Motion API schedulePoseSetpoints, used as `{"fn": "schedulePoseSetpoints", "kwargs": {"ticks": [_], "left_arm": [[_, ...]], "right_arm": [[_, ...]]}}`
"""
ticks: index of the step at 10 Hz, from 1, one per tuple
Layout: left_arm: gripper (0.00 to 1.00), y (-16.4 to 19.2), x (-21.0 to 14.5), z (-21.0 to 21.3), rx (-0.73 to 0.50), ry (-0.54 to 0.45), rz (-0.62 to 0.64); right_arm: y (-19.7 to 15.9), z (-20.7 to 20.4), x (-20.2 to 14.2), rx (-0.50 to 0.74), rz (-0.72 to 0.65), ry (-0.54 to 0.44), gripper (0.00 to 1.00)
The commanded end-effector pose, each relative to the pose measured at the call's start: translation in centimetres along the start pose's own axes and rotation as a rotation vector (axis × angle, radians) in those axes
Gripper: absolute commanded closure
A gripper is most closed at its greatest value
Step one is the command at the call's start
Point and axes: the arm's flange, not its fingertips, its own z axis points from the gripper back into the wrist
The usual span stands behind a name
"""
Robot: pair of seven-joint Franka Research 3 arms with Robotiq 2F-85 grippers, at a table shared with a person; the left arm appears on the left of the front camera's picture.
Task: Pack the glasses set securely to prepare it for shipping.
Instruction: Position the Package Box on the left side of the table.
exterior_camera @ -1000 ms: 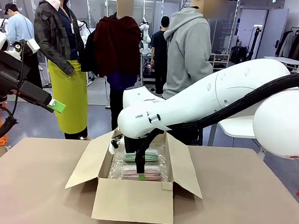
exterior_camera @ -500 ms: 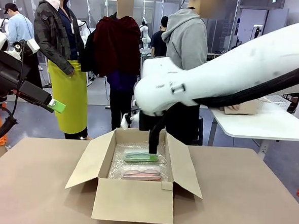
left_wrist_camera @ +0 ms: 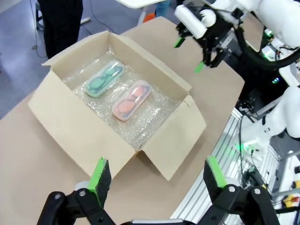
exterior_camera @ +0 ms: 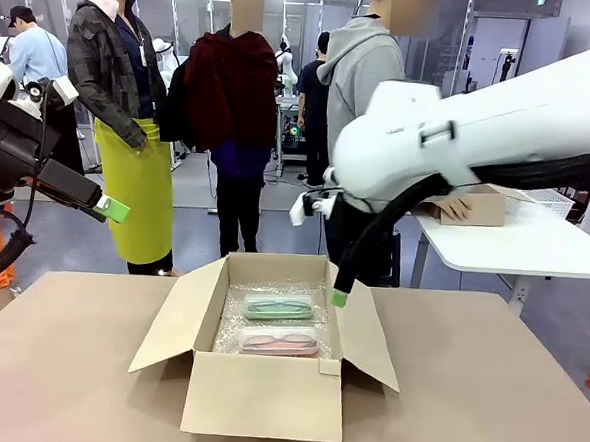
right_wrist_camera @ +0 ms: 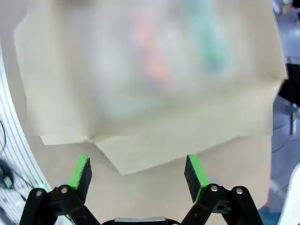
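An open cardboard box [exterior_camera: 262, 394] lined with bubble wrap stands in the middle of the table. The glasses set lies inside it: the mint green case [exterior_camera: 279, 307] at the back and the pink case [exterior_camera: 279, 341] in front of it. My right gripper [exterior_camera: 339, 296] hangs open above the box's right flap, holding nothing. The left wrist view looks down on the box [left_wrist_camera: 70, 126], the green case [left_wrist_camera: 104, 78], the pink case [left_wrist_camera: 131, 99] and the right gripper [left_wrist_camera: 188, 55] beyond them. My left gripper [left_wrist_camera: 157, 173] is open and empty, raised high at the left [exterior_camera: 113, 208]. In the right wrist view the box [right_wrist_camera: 140, 126] is blurred beyond the open right gripper [right_wrist_camera: 138, 172].
The brown table [exterior_camera: 485, 393] has free room on both sides of the box. Several people stand beyond the far edge; one in a grey hoodie [exterior_camera: 368, 95] is behind the box. A white side table [exterior_camera: 504, 249] at the back right carries a small carton.
My right arm has risen out of the box and swung up to the right, leaving both cases lying inside. The left arm has not moved.
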Motion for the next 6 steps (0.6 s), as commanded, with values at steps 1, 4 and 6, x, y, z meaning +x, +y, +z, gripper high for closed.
{"fn": "schedulePoseSetpoints", "kwargs": {"ticks": [1, 4, 6], "left_arm": [[0.00, -0.1, 0.0, 0.1, -0.021, -0.010, 0.003], [0.00, -0.1, 0.0, 0.1, -0.021, -0.010, 0.003], [0.00, -0.1, 0.0, 0.1, -0.021, -0.010, 0.003]], "right_arm": [[1.7, 2.6, -7.8, -0.038, -0.183, -0.148, 0.00], [2.6, 5.0, -17.9, -0.117, -0.448, -0.310, 0.00], [3.3, 6.3, -21.9, -0.167, -0.546, -0.369, 0.00]]}}
